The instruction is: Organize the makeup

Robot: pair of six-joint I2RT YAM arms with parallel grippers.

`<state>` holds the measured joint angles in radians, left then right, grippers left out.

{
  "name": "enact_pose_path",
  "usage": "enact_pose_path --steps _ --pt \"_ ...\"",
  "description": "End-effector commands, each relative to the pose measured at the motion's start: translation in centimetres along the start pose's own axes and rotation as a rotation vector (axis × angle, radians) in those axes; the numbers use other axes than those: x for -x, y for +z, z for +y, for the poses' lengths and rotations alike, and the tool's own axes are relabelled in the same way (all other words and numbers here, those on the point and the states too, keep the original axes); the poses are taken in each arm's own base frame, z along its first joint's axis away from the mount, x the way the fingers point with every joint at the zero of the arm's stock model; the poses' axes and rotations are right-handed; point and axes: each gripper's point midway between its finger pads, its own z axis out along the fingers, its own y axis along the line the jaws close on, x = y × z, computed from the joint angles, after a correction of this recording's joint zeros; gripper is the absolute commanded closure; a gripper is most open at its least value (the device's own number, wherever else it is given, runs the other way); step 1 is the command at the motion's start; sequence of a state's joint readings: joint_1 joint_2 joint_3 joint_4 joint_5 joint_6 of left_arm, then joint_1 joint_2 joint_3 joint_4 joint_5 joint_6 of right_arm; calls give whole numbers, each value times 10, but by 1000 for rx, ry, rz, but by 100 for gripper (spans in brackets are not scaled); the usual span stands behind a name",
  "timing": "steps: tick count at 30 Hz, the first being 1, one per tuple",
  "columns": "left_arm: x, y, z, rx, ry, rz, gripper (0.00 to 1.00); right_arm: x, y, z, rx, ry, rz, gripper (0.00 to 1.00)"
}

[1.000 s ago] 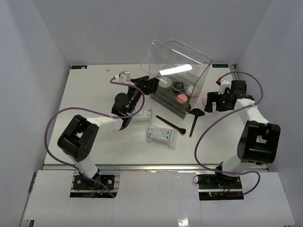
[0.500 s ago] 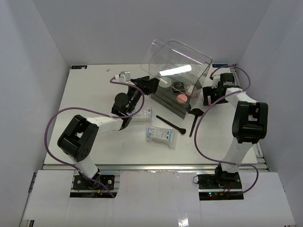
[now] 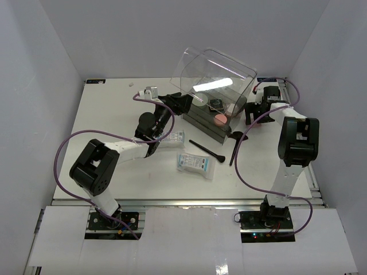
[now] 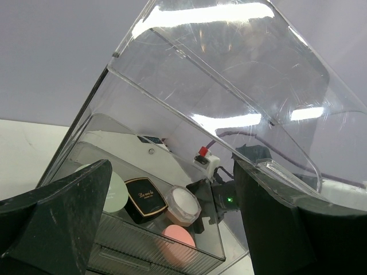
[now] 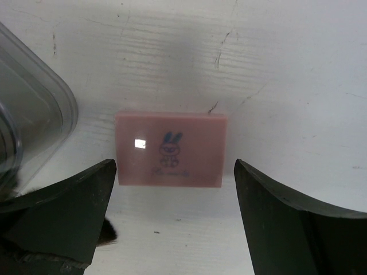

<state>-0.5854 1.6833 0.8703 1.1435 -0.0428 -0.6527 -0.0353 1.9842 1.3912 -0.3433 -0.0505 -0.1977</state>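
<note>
A pink square puff [image 5: 170, 149] with a rabbit print lies flat on the white table. My right gripper [image 5: 175, 166] is open just above it, one finger on each side, not touching it. In the top view that gripper [image 3: 252, 114] is at the right end of the clear box [image 3: 215, 77]. My left gripper [image 3: 182, 103] is open at the box's left end, under the raised lid [image 4: 229, 74]. A pink round puff [image 4: 175, 238] and a white round pad [image 4: 183, 203] sit in the box's top tray. Two sachets [image 3: 195, 163] [image 3: 172, 137] and two black brushes [image 3: 207, 150] [image 3: 236, 146] lie in front.
A black compact [image 4: 143, 197] and a pale green round item [image 4: 117, 192] share the tray, above the grey drawers [image 3: 207, 127]. The box's clear corner [image 5: 34, 109] stands close left of the square puff. White walls close in the table on three sides.
My right arm has swung from the table's right side in toward the box, and its gripper now hangs over the pink square puff. The left arm has not moved.
</note>
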Motion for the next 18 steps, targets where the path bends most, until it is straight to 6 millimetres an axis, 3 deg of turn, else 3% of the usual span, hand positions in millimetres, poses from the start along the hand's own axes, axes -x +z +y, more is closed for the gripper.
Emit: enact_pose_path --steps 1,10,16,18 --pt "33 3 -26 -63 -13 -73 2 14 6 0 -10 2 -27 10" --pt "33 3 -26 -63 -20 -70 2 13 12 3 -20 19 -14 10" --pt "34 2 -25 -59 -21 -72 2 2 18 4 -23 24 24 0" --pt "34 1 -25 -58 -20 -72 2 -1 19 5 -21 26 33 6"
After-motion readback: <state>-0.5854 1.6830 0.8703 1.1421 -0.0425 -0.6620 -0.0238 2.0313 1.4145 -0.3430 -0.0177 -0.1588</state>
